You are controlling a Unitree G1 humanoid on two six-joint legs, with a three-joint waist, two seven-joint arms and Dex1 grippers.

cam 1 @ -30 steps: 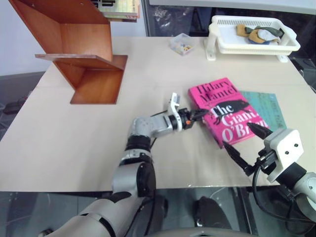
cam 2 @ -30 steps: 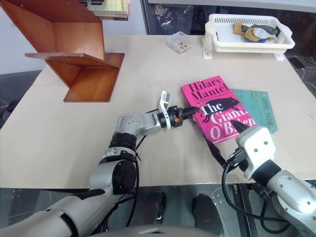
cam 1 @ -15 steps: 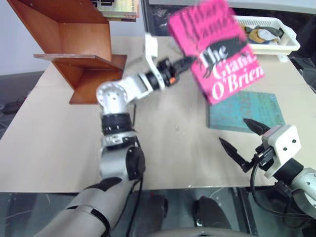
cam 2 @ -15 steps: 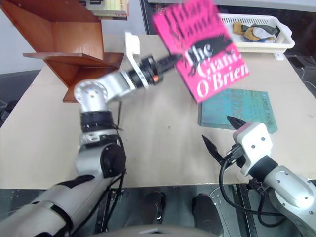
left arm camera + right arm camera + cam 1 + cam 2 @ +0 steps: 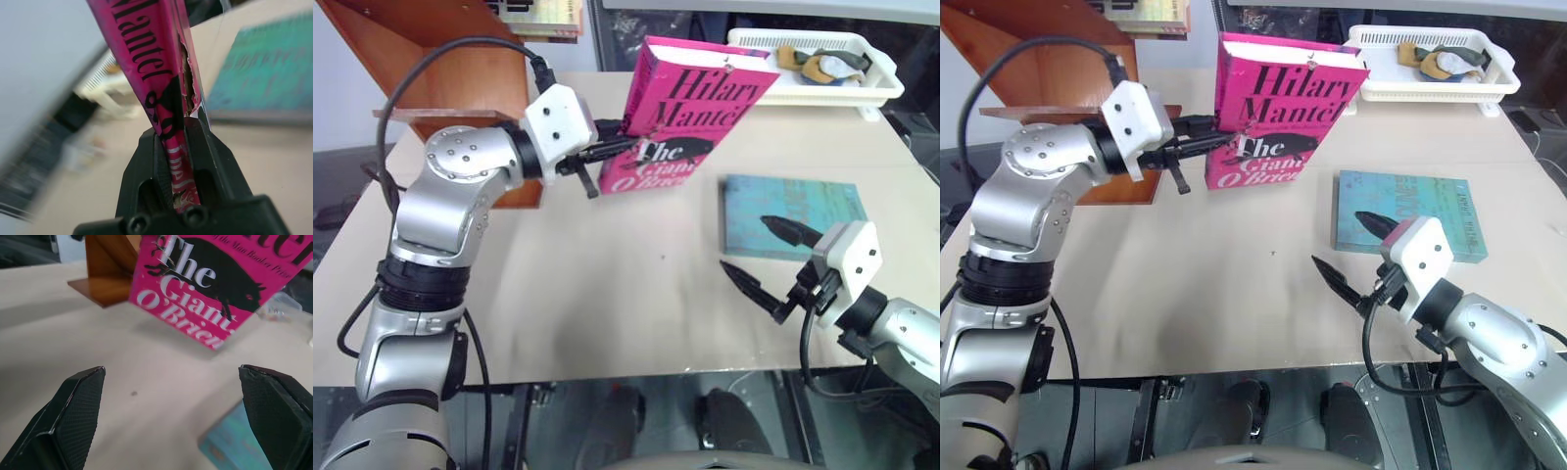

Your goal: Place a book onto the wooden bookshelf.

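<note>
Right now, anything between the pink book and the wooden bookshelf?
Only the left arm and its gripper. The left gripper is shut on the pink Hilary Mantel book, held upright above the table. The wooden bookshelf stands just beyond the left arm, with only that arm between them. The teal book and white basket lie off to the other side.

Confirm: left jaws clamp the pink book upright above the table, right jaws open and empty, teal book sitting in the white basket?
One error: the teal book lies flat on the table, not in the white basket, as the left eye view shows. The left gripper does clamp the pink book; the right gripper is open and empty.
</note>
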